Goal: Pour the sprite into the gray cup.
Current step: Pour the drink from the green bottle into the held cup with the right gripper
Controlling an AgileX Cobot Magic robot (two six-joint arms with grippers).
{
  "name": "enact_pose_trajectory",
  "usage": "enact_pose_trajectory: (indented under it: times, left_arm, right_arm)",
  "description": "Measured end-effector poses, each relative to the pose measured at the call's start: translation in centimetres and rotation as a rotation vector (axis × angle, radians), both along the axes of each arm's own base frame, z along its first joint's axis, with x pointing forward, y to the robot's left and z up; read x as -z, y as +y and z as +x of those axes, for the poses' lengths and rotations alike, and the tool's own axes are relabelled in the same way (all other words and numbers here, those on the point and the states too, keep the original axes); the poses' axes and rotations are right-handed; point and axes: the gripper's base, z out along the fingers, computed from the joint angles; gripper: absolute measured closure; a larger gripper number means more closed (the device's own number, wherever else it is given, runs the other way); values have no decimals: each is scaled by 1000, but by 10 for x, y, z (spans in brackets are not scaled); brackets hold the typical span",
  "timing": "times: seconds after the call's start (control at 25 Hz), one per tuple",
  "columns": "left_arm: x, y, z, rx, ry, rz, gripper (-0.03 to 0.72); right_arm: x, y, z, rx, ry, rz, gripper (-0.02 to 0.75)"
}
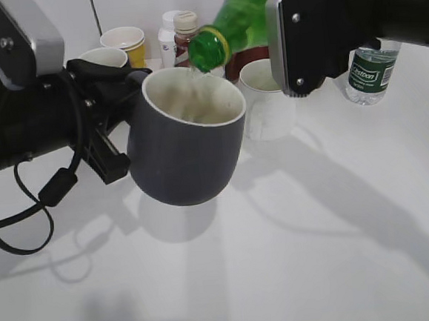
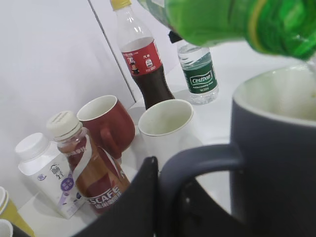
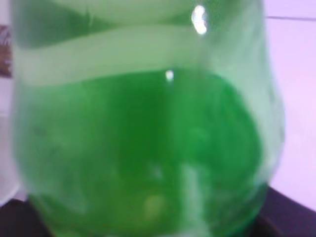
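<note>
**Claw pair pouring mid-air**

Left claw (image 1: 109, 94) is gripping the gray cup (image 1: 187, 144) by its handle above the tabletop (image 1: 317, 241). Right claw (image 1: 305, 38) is clamping the sprite (image 1: 237, 21), tilting it. Advice: keep the neck centred over the rim, tilting gradually.

The tall translucent green plastic bottle (image 1: 242, 18) tilts from the right, its mouth just above the rim of the matte dark gray rounded mug (image 1: 186, 144), raised off the white table (image 1: 319, 256). Behind stands a white ceramic mug (image 1: 263, 101), a small clear water bottle (image 1: 370, 74) farther right.
</note>
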Motion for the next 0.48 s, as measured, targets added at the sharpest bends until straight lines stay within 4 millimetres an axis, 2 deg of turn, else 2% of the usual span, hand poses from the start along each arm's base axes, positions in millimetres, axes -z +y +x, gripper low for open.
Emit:
enact_pose_trajectory:
  times: [0.32, 0.48]
  left_arm:
    - [0, 0, 0, -2, 2, 3, 644]
    - [1, 0, 0, -5, 5, 4, 644]
  right_arm:
    - [10, -3, -1, 62, 213, 108, 321]
    - [14, -4, -1, 118, 356, 243, 321]
